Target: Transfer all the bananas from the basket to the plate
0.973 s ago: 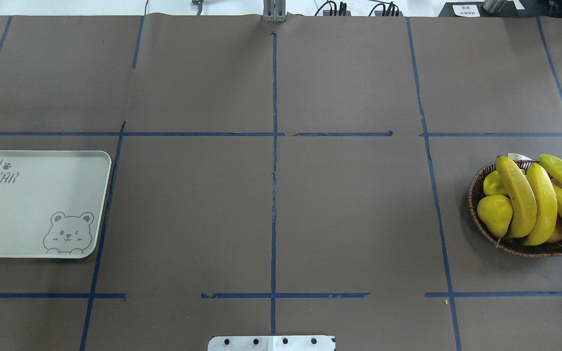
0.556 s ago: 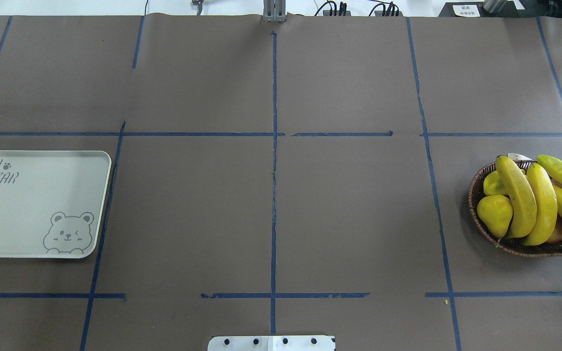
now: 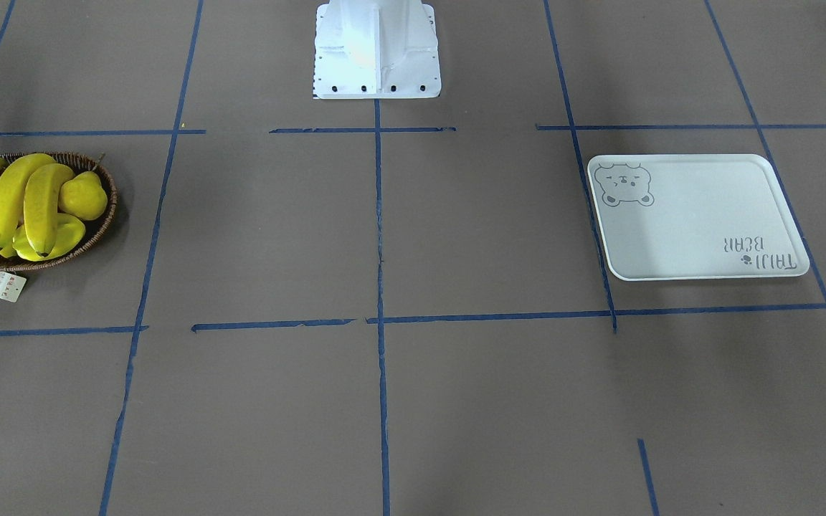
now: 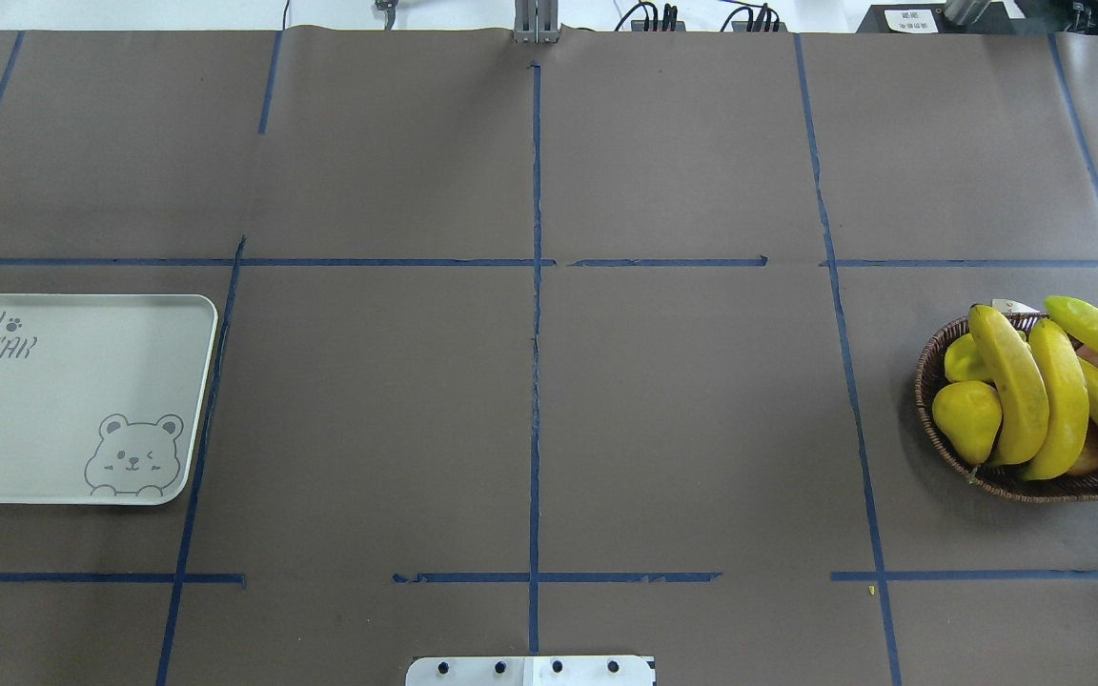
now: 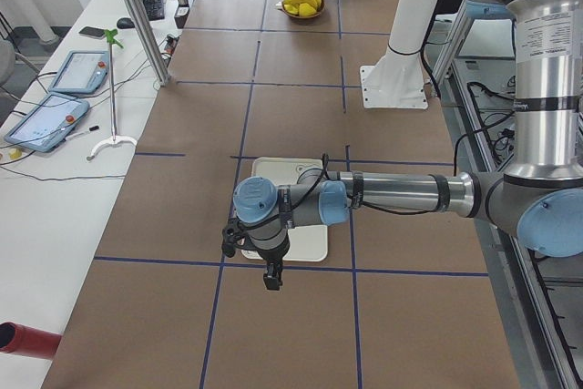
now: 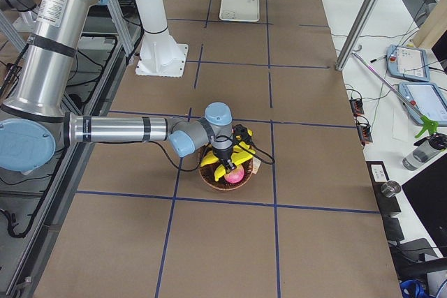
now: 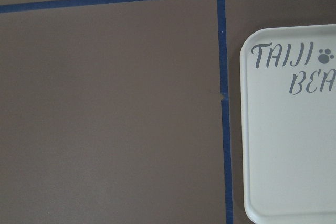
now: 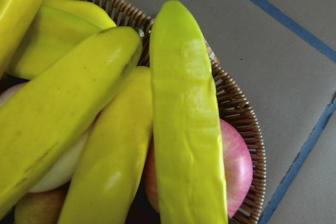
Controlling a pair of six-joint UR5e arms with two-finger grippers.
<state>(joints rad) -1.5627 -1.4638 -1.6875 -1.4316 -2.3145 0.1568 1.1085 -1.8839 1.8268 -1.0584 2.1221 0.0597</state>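
Plate (image 4: 53, 419), lettered "TAIJI BEAR", is lying well apart from the basket (image 4: 930, 367). Four bananas (image 4: 1016, 381) are lying in the basket, long axes running away from the robot, the greenest banana (image 8: 184, 129) slanting. Right gripper (image 6: 225, 153) is hanging over the basket, left gripper (image 5: 271, 275) well apart from it; the left is fully open, the right partly closed. Tag (image 3: 1, 285) print is blurring.

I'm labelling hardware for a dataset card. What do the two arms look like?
Both the left arm and right arm are silver metal tubes with grey joint housings and pale blue round caps. A black cable loops near each wrist, which ends in black jaws.
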